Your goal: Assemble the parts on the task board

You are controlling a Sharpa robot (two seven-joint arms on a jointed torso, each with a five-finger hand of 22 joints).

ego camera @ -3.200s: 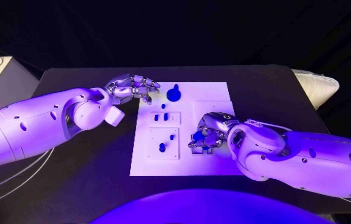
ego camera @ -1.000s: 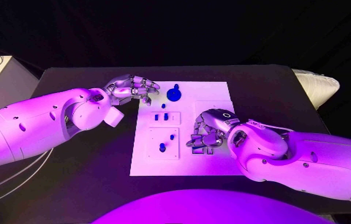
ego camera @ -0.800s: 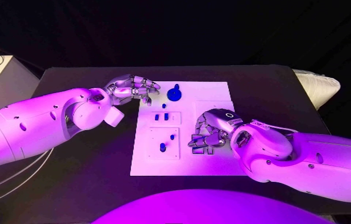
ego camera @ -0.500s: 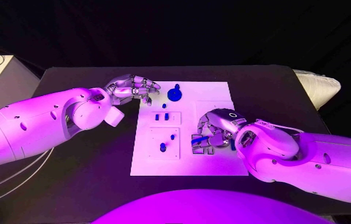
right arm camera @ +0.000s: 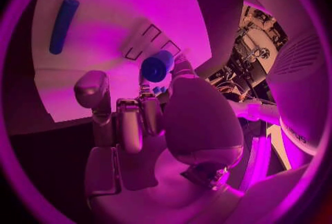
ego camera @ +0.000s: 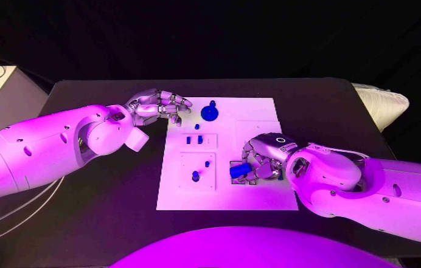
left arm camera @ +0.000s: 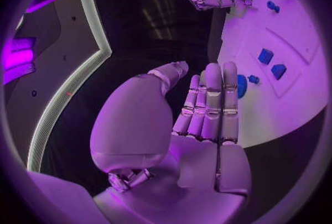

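- Reaching in from the right edge of the head picture, right hand (ego camera: 263, 158) hovering over the lower right part of the white board (ego camera: 254, 198), knuckles up, fingers curled inward.
- Pinching a short blue cylinder (ego camera: 240, 170) between thumb and fingertips (right arm camera: 145, 103), the piece sticking out on the hand's left side, just above the small dark-outlined sockets (ego camera: 242, 179) on the board.
- Showing in the right wrist picture as a rounded blue end (right arm camera: 157, 66) held at the fingertips, with a long blue bar (right arm camera: 63, 24) lying apart on the board in the upper left of that picture.
- Resting in from the left edge, left hand (ego camera: 160, 106) sitting at the board's upper left corner, fingers bent and pressed side by side, holding nothing; in the left wrist picture, fingers (left arm camera: 212, 103) lying straight together.
- Lying just right of the left hand, a blue round knob piece (ego camera: 208, 112); below it, two small blue pegs (ego camera: 194, 140) standing in a raised square, and more pegs (ego camera: 196, 175) in the square beneath.
- Differing from three seconds ago: cylinder now more plainly visible in the right hand's pinch, formerly partly hidden under the curled fingers; right hand shifted slightly lower in the frame; left hand unchanged.
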